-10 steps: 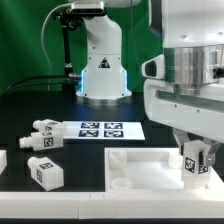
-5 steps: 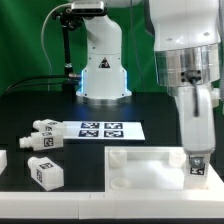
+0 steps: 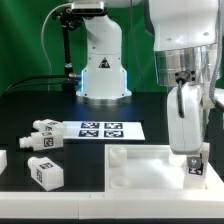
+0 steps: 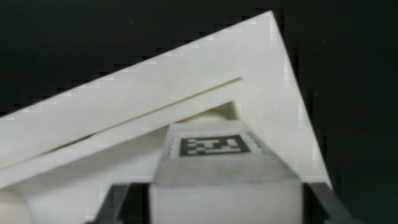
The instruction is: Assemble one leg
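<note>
My gripper [image 3: 195, 160] is shut on a small white leg [image 3: 195, 166] with a black-and-white tag on its face, held upright over the right corner of the large white panel [image 3: 140, 165]. In the wrist view the leg [image 4: 217, 160] sits between my dark fingers [image 4: 121, 205], and the panel's corner [image 4: 214, 70] lies beyond it. Whether the leg touches the panel I cannot tell. Other tagged legs lie at the exterior view's left: one [image 3: 45, 171] in front and a pair [image 3: 44, 133] behind it.
The marker board [image 3: 100, 129] lies on the black table behind the panel. Another white part [image 3: 3, 162] sits at the left edge. The robot base [image 3: 102, 70] stands at the back, before a green backdrop.
My arm has turned and straightened above the panel's right corner. The held leg has stayed in place at that corner.
</note>
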Action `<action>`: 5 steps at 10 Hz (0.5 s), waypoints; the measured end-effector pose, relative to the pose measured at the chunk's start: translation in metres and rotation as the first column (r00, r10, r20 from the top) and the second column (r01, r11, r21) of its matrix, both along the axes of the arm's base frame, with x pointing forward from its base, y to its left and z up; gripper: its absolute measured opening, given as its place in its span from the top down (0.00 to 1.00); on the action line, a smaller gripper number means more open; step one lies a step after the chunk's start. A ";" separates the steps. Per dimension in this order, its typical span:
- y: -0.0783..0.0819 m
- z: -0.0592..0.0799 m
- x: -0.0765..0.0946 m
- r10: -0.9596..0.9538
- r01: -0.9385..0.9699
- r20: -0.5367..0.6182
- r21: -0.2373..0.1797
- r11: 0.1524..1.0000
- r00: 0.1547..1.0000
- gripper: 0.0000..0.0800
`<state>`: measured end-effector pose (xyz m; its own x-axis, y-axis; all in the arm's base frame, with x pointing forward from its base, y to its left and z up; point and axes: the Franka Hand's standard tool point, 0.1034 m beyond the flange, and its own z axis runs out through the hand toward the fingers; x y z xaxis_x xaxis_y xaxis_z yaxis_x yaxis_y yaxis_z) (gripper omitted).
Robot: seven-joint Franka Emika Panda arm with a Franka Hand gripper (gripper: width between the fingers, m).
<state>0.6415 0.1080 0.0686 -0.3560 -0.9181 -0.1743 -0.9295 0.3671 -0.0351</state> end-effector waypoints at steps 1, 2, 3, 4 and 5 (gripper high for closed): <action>0.000 0.000 0.000 0.008 -0.008 0.001 -0.001 1.000 1.000 0.64; 0.000 0.000 0.000 0.010 -0.010 0.002 0.000 1.000 1.000 0.64; 0.001 0.010 0.002 0.035 -0.035 0.019 0.002 0.999 0.999 0.35; 0.000 0.025 0.004 0.054 -0.054 0.042 0.004 0.999 0.998 0.35; -0.002 0.034 0.004 0.059 -0.059 0.056 0.006 0.998 0.997 0.24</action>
<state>0.6454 0.1057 0.1030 -0.2909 -0.9358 -0.1989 -0.9463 0.3122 -0.0846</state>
